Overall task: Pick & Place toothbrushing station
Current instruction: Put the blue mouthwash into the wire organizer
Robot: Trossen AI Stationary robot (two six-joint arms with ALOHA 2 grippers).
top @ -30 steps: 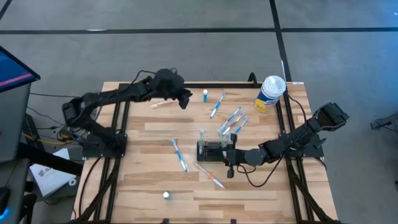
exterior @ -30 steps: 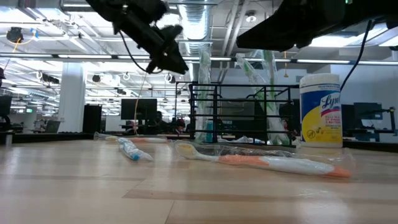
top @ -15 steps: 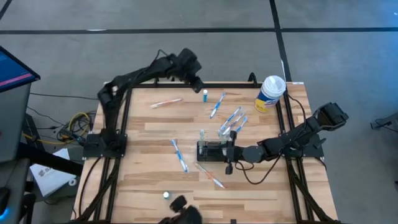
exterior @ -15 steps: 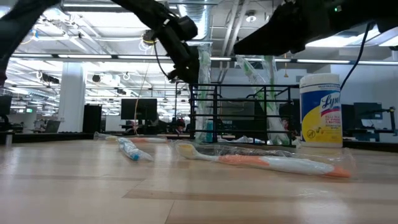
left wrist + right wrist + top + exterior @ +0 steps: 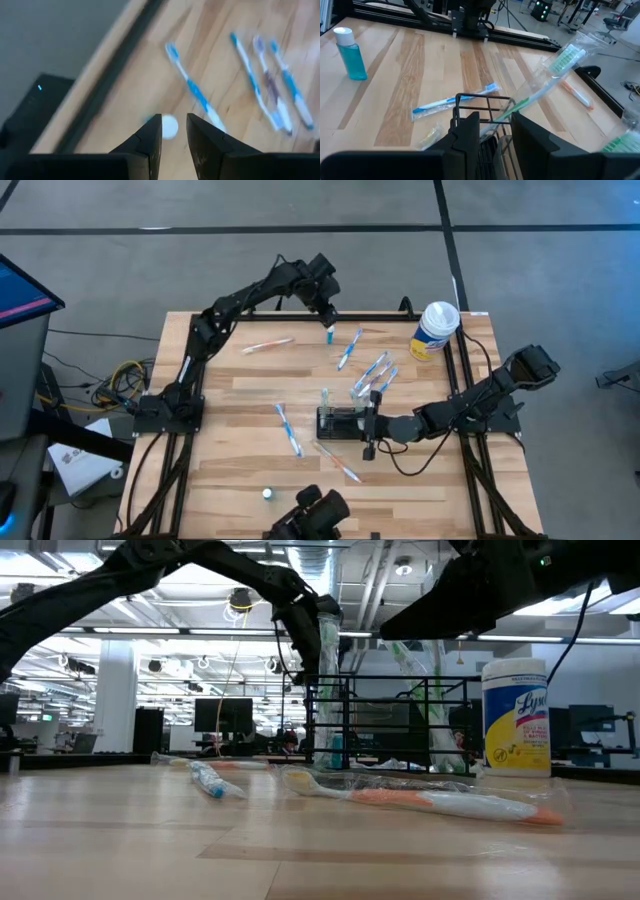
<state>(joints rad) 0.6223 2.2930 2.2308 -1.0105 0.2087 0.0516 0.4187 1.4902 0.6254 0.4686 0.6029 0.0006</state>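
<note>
The toothbrushing station (image 5: 338, 423), a small black wire rack, stands mid-table with wrapped toothbrushes (image 5: 432, 670) upright in it. My right gripper (image 5: 368, 426) reaches it from the table's right and is part open above its end (image 5: 492, 137). My left gripper (image 5: 327, 318) hangs near the far edge, tilted down. It is open and empty above a small blue bottle (image 5: 329, 333), whose white cap (image 5: 169, 126) shows between the fingers. A blue toothbrush (image 5: 192, 87) lies just beyond it. My right gripper hovers empty above the station's right end, no wires between the two fingers. The fingers come nearly level from the table's right. The station stands upright on the table. The fingers press on no wire.
Loose toothbrushes lie about: an orange one (image 5: 267, 345) far left, blue ones (image 5: 348, 348) (image 5: 288, 428), a clear-wrapped bunch (image 5: 373, 373), and an orange one (image 5: 340, 463) near the station. A white-and-yellow wipes canister (image 5: 436, 328) stands far right. A dark object (image 5: 308, 515) is at the near edge.
My left gripper has swung toward the table's right and far edge, from beside the orange toothbrush to above the blue bottle, its arm stretching out and the gripper tipping further down. A dark object has come into view at the near edge.
</note>
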